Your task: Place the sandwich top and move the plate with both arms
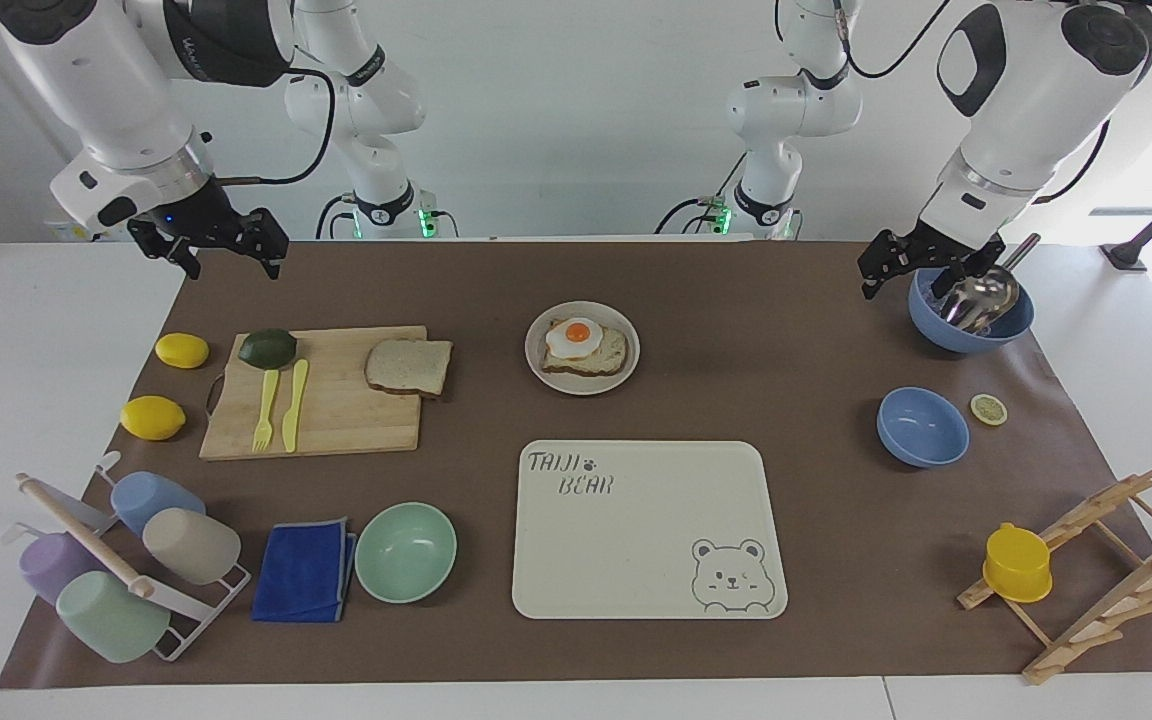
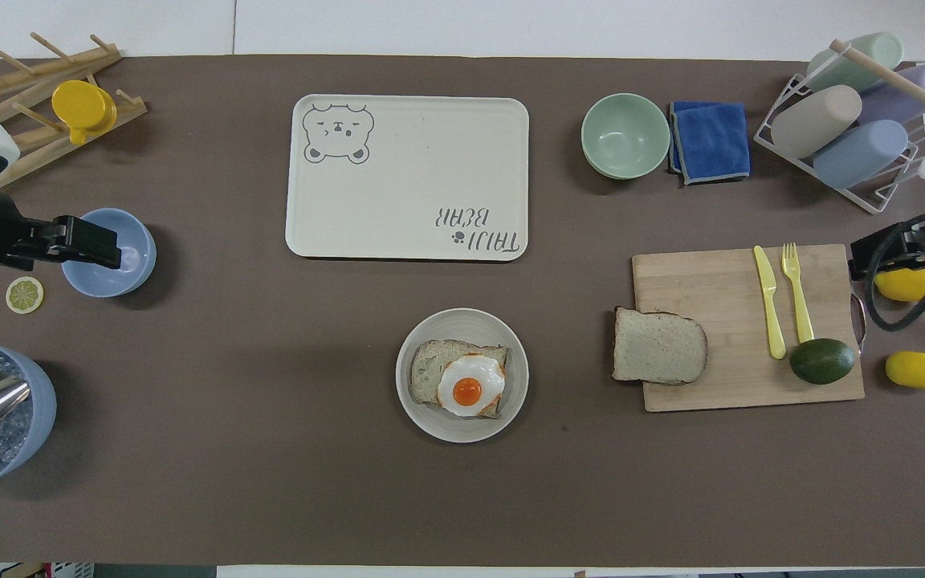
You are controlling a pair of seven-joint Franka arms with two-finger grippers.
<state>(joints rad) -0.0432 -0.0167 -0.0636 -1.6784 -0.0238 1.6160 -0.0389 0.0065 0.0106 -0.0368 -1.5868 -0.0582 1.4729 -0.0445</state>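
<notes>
On cutting board point(image 1: 336, 405), at edge nearest plate point(image 1: 536, 375), sandwich top point(image 1: 408, 366) lay flat. From right gripper point(image 1: 226, 250), jaws released, holding nothing, you had it at about 4 o'clock in facing view. Left gripper point(image 1: 921, 265), also released, hung over blue bowl point(image 1: 966, 330), well apart.

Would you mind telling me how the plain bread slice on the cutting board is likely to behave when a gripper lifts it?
The bread slice looks thin and soft, so it will probably sag if pinched at one edge. It is likely very light. One end overhangs the cutting board, which may give fingers easier access.
</notes>
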